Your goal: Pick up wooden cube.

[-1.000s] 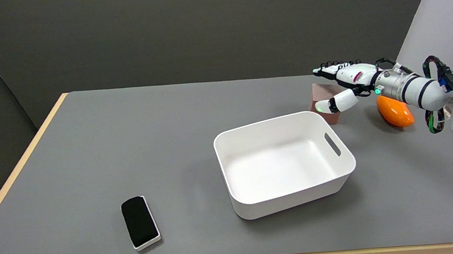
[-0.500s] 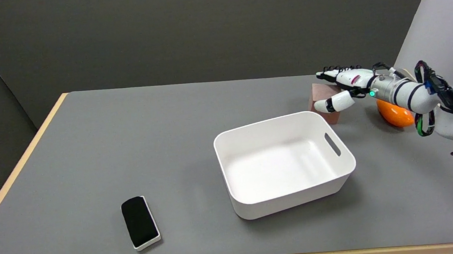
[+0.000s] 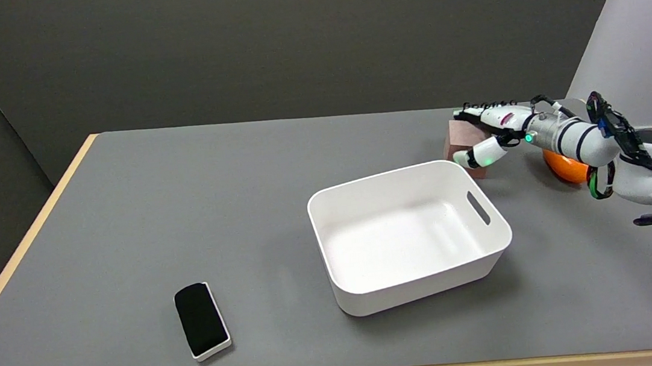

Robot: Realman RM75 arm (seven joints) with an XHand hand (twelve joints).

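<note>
The wooden cube (image 3: 456, 138), reddish brown, stands on the grey table (image 3: 183, 210) just behind the white bin's far right corner. My right hand (image 3: 493, 126) reaches in from the right and straddles the cube. Its fingers (image 3: 479, 110) stretch flat along the cube's far top edge, and the thumb (image 3: 476, 157) lies against its near right side. The fingers are spread and the cube still rests on the table. The cube's right part is hidden by the hand.
A white bin (image 3: 362, 182) with a handle slot sits in the middle right, close in front of the cube. An orange rounded object (image 3: 567, 168) lies under my forearm, right of the cube. A black-topped white eraser (image 3: 201, 320) lies near the front left.
My right hand has come down and slid left, from hovering above the cube to straddling it. The thumb now lies against the cube's near side. The cube has not moved.
</note>
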